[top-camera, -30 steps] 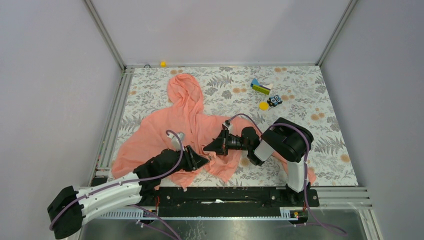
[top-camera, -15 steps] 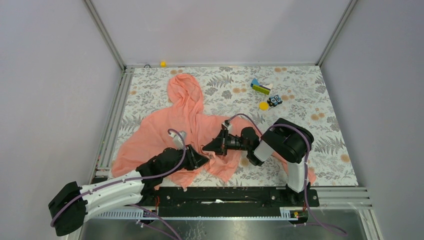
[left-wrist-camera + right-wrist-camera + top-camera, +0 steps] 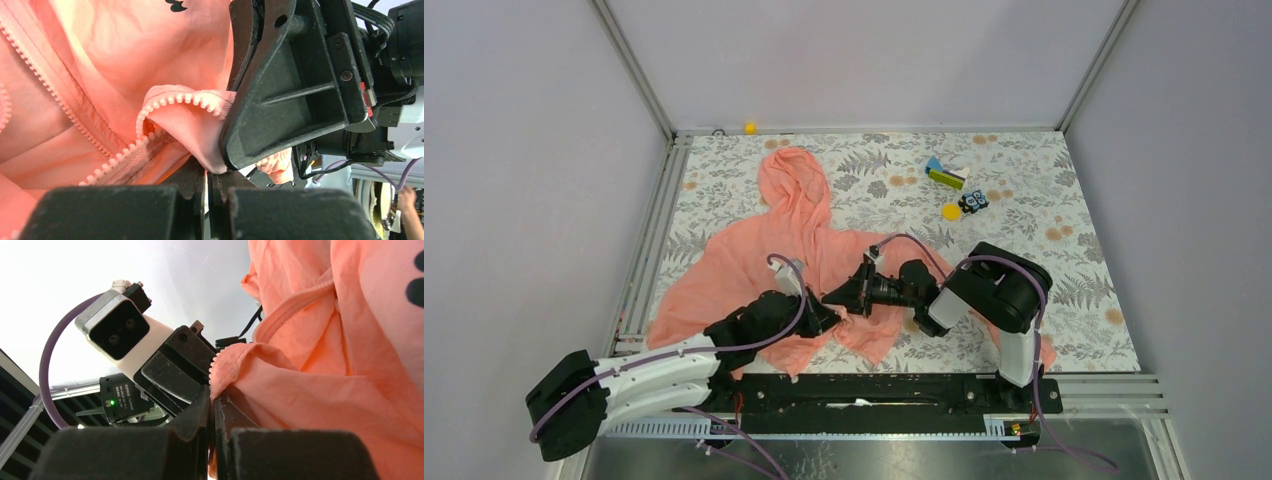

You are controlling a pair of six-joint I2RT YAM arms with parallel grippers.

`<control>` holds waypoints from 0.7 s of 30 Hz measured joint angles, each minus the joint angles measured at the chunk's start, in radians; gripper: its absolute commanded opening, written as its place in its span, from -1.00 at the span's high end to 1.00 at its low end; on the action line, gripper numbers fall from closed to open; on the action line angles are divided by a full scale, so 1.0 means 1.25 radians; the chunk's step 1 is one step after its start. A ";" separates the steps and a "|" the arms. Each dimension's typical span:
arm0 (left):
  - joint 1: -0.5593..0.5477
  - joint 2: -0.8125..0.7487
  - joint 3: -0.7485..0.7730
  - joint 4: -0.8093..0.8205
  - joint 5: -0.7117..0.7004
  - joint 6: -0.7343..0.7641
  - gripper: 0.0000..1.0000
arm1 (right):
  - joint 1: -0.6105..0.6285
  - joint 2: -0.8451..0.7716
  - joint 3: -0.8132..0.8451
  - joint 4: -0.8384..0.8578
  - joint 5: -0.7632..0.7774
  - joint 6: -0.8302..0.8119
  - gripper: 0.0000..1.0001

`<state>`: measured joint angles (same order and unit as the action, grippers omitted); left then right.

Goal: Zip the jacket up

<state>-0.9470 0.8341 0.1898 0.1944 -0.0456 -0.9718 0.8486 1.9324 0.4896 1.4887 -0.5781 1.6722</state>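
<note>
The salmon-pink jacket [image 3: 774, 250] lies spread on the table, hood toward the far side, its front unzipped. Both grippers meet at its lower front. My left gripper [image 3: 829, 319] is shut, pinching a fold of the zipper edge [image 3: 180, 98] at its tips [image 3: 207, 172]. My right gripper [image 3: 832, 295] is shut on the same zipper edge [image 3: 216, 371], with fabric running between its jaws [image 3: 212, 400]. In the left wrist view the right gripper's finger [image 3: 285, 100] stands just right of the fold. A small dark mark [image 3: 175, 6] shows on the chest. No zipper slider shows.
Small toys lie at the far right: a yellow-green block [image 3: 946, 177], a yellow disc [image 3: 951, 211] and a dark piece [image 3: 972, 202]. A tiny yellow item [image 3: 749, 127] sits at the far edge. Metal rails [image 3: 649, 260] line the left side.
My left gripper has shut its jaws on the jacket's edge and edged toward the right gripper. The right gripper has shifted slightly left, still shut on the fabric.
</note>
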 measured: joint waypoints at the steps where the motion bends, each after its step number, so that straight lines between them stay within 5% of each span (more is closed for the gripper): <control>1: -0.001 0.007 0.003 0.005 0.002 0.008 1.00 | 0.002 -0.002 -0.001 -0.002 0.010 0.004 1.00; 11: -0.077 0.083 0.056 -0.016 0.005 0.105 1.00 | 0.015 0.004 -0.009 -0.038 0.075 0.043 1.00; 19: -0.128 0.017 0.055 -0.067 -0.023 0.124 1.00 | 0.023 0.015 -0.026 -0.007 0.079 0.051 1.00; 21: -0.130 -0.002 0.049 -0.083 -0.027 0.117 0.81 | 0.021 0.014 -0.032 0.003 0.080 0.051 1.00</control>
<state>-1.1091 0.8322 0.2512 0.0906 -0.0795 -0.8249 0.8749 1.9499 0.4500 1.4921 -0.4786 1.7359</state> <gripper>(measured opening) 0.013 0.044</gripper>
